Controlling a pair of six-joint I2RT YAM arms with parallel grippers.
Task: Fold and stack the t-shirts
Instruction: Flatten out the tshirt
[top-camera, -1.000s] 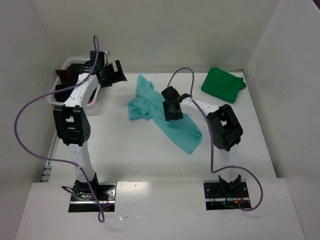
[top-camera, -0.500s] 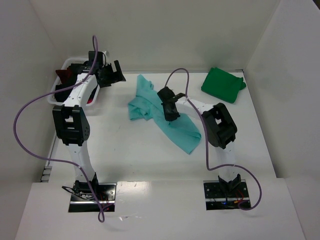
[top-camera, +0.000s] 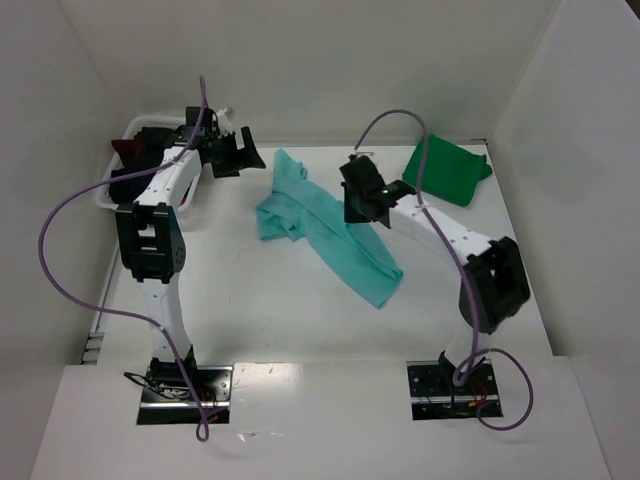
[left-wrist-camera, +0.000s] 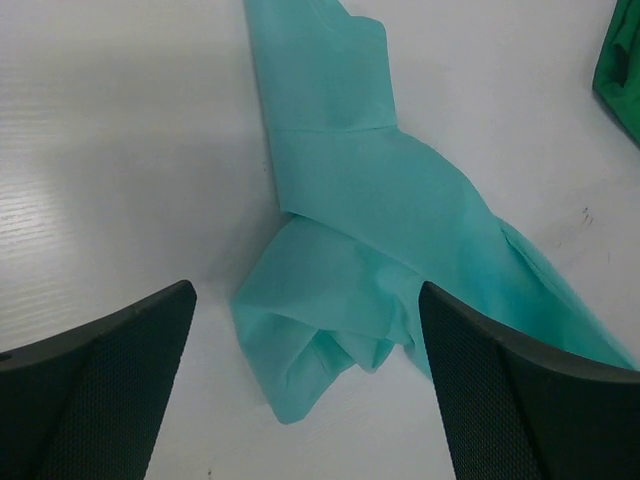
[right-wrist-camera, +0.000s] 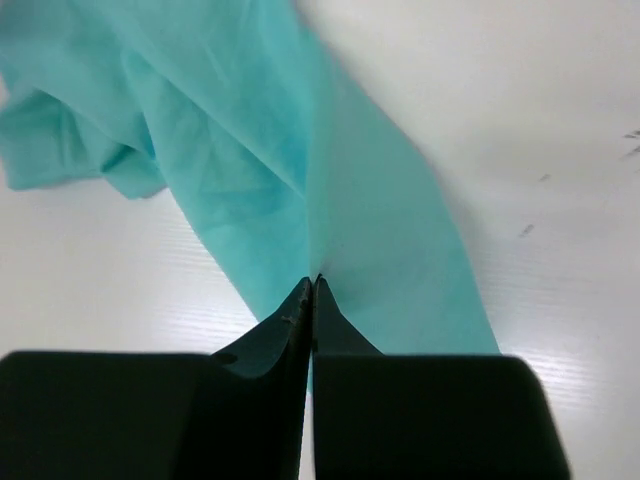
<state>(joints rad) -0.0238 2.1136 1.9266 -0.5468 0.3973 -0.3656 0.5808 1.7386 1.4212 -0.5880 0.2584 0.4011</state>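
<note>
White table and walls; teal t-shirt lies crumpled mid-table.

A plain light teal t-shirt and a plain dark green t-shirt are seen, the table and the basket are coloured white, and the cables are coloured purple.

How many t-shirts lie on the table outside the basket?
2: a teal t-shirt crumpled mid-table, a dark green t-shirt folded at the far right. Others may hide in the white basket.
</note>
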